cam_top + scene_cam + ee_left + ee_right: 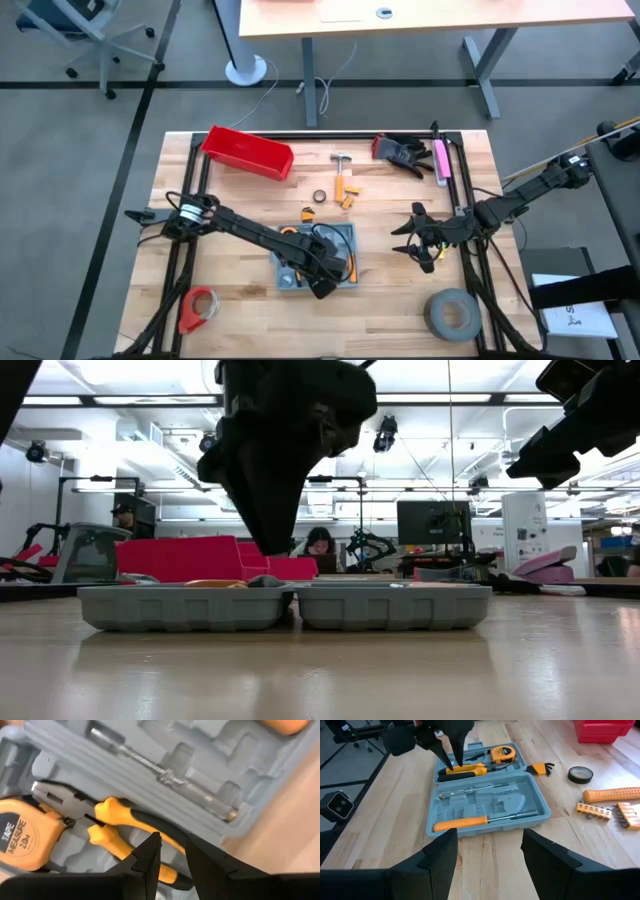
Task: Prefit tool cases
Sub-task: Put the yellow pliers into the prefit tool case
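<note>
A: I've got the left gripper point(451, 751) down over the open tool case point(316, 256) mid-table, fingers just above the yellow-handled pliers point(125, 827); only a narrow gap between them, nothing held as far as I can tell.

B: Risk?

A: The pliers look only half bedded beside the tape measure point(22, 837); if I press off-centre a handle could tip out, or the case could skid on the wood.

B: Right side?

A: The right gripper point(487, 850) hovers half open, empty, just beside the case; too close, and it clips the orange-handled screwdriver point(462, 823).
</note>
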`<state>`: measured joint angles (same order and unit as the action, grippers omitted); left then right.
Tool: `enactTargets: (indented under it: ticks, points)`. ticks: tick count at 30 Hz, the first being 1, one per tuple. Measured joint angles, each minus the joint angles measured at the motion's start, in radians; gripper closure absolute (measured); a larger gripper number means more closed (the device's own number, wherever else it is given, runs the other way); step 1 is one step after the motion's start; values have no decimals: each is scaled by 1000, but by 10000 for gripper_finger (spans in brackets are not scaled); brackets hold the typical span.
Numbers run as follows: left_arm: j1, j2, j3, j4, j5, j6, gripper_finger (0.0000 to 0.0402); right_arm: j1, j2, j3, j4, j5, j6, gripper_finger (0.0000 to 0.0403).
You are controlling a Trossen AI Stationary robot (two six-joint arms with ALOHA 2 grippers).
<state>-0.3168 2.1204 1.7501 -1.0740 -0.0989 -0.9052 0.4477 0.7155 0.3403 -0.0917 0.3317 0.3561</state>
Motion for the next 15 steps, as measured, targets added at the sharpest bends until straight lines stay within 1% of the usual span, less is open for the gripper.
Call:
enactTargets:
  ticks: [4, 9, 12, 15]
  points:
    - [1, -4, 44, -38, -1, 14, 300, 0, 0, 0, 0, 0, -1, 204]
    - [1, -5, 97, -132, -49, 5, 289, 0, 0, 0, 0, 0, -7, 204]
    - [1, -6, 102, -141, -50, 4, 287, 0, 0, 0, 0, 0, -7, 204]
    - [2, -6, 73, -139, -50, 3, 290, 0, 0, 0, 0, 0, -7, 204]
